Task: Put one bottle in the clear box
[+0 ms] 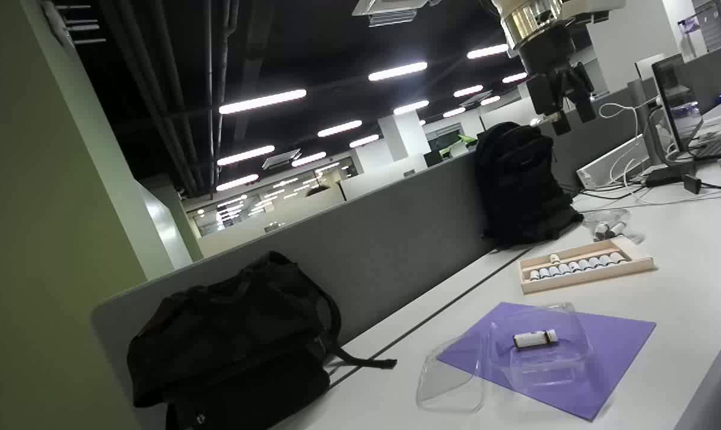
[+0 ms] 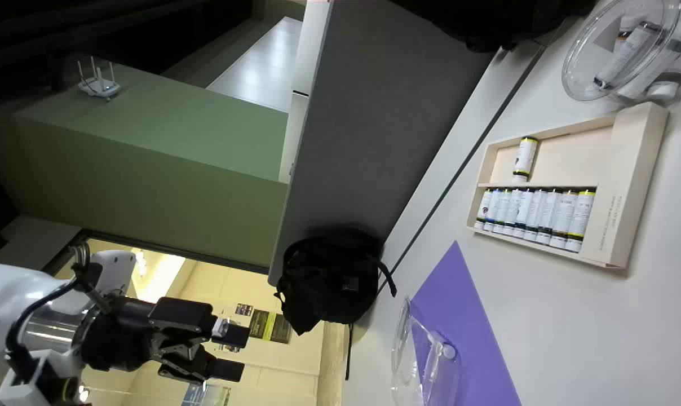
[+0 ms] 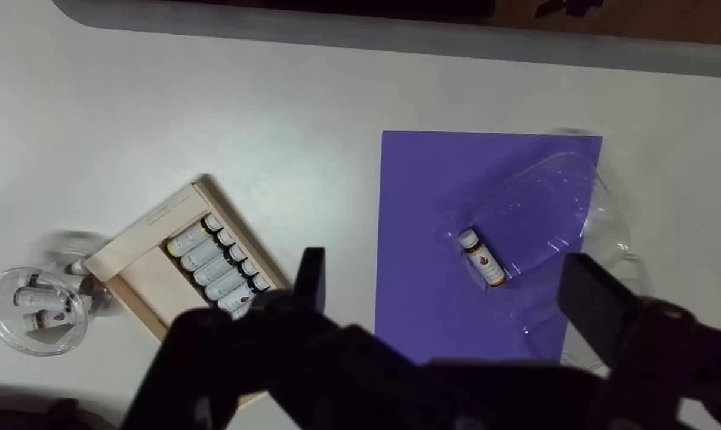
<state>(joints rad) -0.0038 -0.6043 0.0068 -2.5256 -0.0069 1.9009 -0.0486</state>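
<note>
One small brown bottle [image 1: 535, 339] lies on its side inside the clear box [image 1: 548, 363] in an exterior view. The box sits on a purple sheet [image 1: 623, 340], and the sheet is on a white desk [image 1: 689, 286]. Just beside the box is a see-through lid [image 1: 450, 385], partly over the sheet and partly over the desk. Near the sheet is a wooden tray [image 1: 593, 281] with a row of little bottles [image 1: 575, 266]. A big black bag [image 1: 235, 340] and a black backpack [image 1: 518, 185] are by a grey wall [image 1: 408, 251]. The gripper [image 1: 573, 116] is up high, well apart from the box.

In an exterior view, the gripper [image 2: 233, 352] shows from the side, and its two fingers [image 2: 226, 369] are spread apart. A thin strip of wood [image 2: 560, 186] splits the tray. The row is on one side of it, and a single bottle [image 2: 525, 155] lies on the other. Near the end of the tray is a round clear cup [image 2: 586, 65] with more bottles in it. The box is cut off at the bottom and hard to see.

In the wrist view, the fingers are far apart, one at each side, so the gripper is wide and loose. Down below, the brown bottle lies near one end of the box. It has a white cap [image 3: 468, 239] and a red mark on its label [image 3: 486, 266].
</note>
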